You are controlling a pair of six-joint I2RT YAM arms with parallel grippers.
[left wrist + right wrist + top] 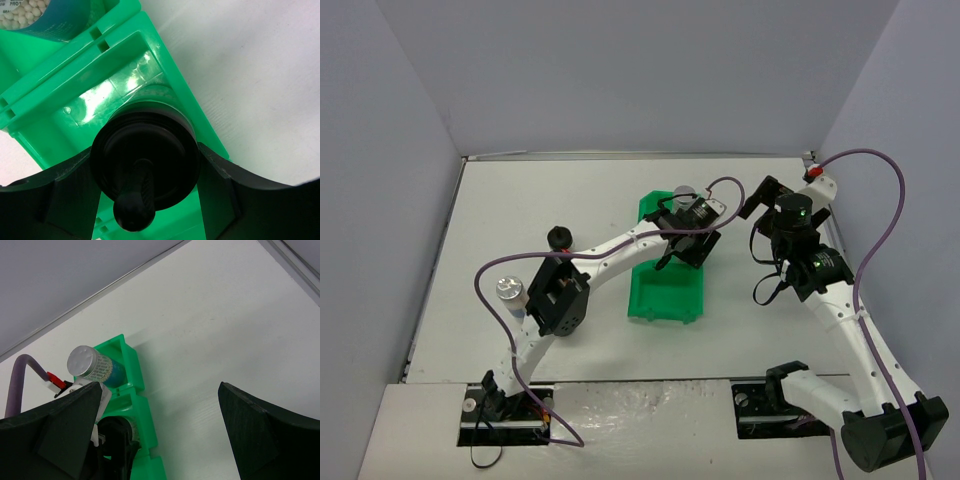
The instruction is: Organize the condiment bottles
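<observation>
A green bin (665, 295) lies mid-table, with a silver-capped jar (684, 193) upright in its far compartment. My left gripper (686, 240) hangs over the middle compartment, shut on a black-capped jar (145, 155); this jar's base sits low inside the green walls (75, 80). A second black-capped jar (558, 237) and another silver-capped jar (510, 291) stand on the table to the left. My right gripper (761, 212) is open and empty to the right of the bin. Its wrist view shows the silver-capped jar (90, 365) and the bin (131, 371). No red-capped jars are in view.
Grey walls close the table at the back and both sides. The left arm's purple cable (485, 285) loops over the table's left part, close to the silver-capped jar. The right arm's cable (880, 230) arcs along the right side.
</observation>
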